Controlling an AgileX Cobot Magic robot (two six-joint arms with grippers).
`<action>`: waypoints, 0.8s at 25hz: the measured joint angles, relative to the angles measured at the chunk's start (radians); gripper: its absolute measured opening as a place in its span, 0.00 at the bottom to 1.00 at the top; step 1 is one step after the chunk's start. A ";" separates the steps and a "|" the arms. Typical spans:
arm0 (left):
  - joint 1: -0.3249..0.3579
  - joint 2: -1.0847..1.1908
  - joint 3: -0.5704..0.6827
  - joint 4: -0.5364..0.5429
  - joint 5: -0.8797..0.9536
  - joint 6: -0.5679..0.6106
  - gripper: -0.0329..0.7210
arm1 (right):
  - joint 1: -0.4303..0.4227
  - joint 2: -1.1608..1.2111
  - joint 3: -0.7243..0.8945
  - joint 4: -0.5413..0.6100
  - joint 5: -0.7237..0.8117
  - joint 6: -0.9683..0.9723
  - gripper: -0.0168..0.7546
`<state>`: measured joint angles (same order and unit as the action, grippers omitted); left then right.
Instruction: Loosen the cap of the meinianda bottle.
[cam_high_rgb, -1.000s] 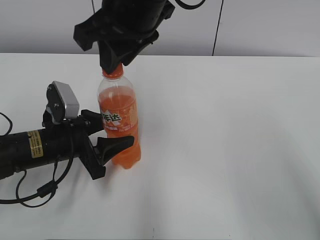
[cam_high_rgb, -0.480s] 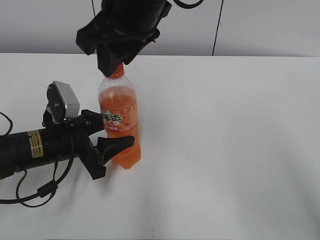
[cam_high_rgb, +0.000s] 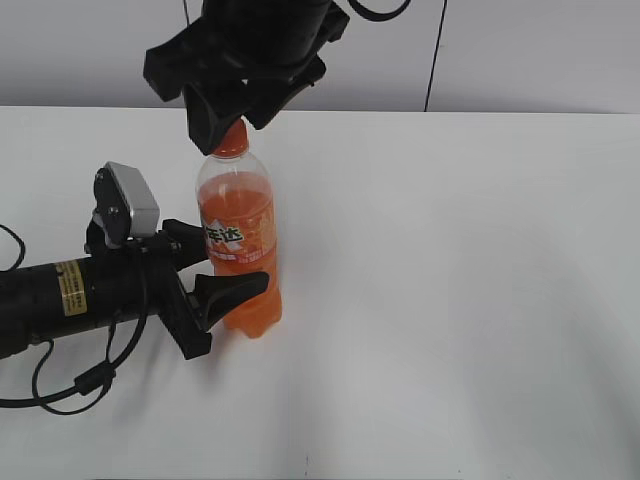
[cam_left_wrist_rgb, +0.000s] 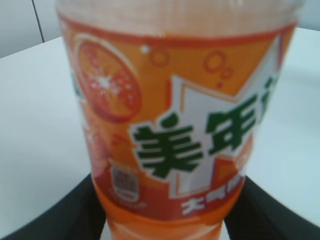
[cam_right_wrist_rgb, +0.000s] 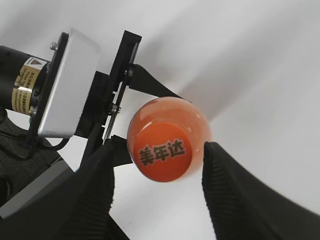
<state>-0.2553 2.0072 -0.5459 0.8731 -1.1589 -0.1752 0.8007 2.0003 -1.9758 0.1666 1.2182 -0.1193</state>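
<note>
The meinianda bottle (cam_high_rgb: 240, 250) stands upright on the white table, with orange drink and an orange label; it fills the left wrist view (cam_left_wrist_rgb: 175, 125). My left gripper (cam_high_rgb: 235, 264) comes in from the left, its black jaws pressed on both sides of the bottle's lower body (cam_left_wrist_rgb: 165, 220). The orange cap (cam_high_rgb: 233, 138) sits on top. My right gripper (cam_high_rgb: 222, 112) hangs over it from above. In the right wrist view the cap (cam_right_wrist_rgb: 162, 152) lies between the two ribbed fingers (cam_right_wrist_rgb: 160, 190), with a gap on each side.
The white table (cam_high_rgb: 450, 300) stretches to the right and front of the bottle. A grey wall runs behind it, with a black cable (cam_high_rgb: 432, 60) hanging down. The left arm's body and cable lie low at the left (cam_high_rgb: 60, 300).
The right gripper has opened wider around the cap. The bottle and the left arm have not moved.
</note>
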 joint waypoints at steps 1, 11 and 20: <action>0.000 0.000 0.000 0.000 0.000 0.000 0.60 | 0.000 0.000 0.000 -0.002 0.000 0.005 0.56; 0.000 0.000 0.000 0.000 0.000 0.000 0.60 | 0.000 0.016 -0.003 -0.002 0.000 0.018 0.53; 0.000 0.000 0.000 -0.002 0.002 0.000 0.60 | 0.000 0.016 -0.050 -0.010 0.003 0.018 0.25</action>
<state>-0.2553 2.0072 -0.5459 0.8708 -1.1568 -0.1752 0.8007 2.0166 -2.0255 0.1562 1.2214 -0.1016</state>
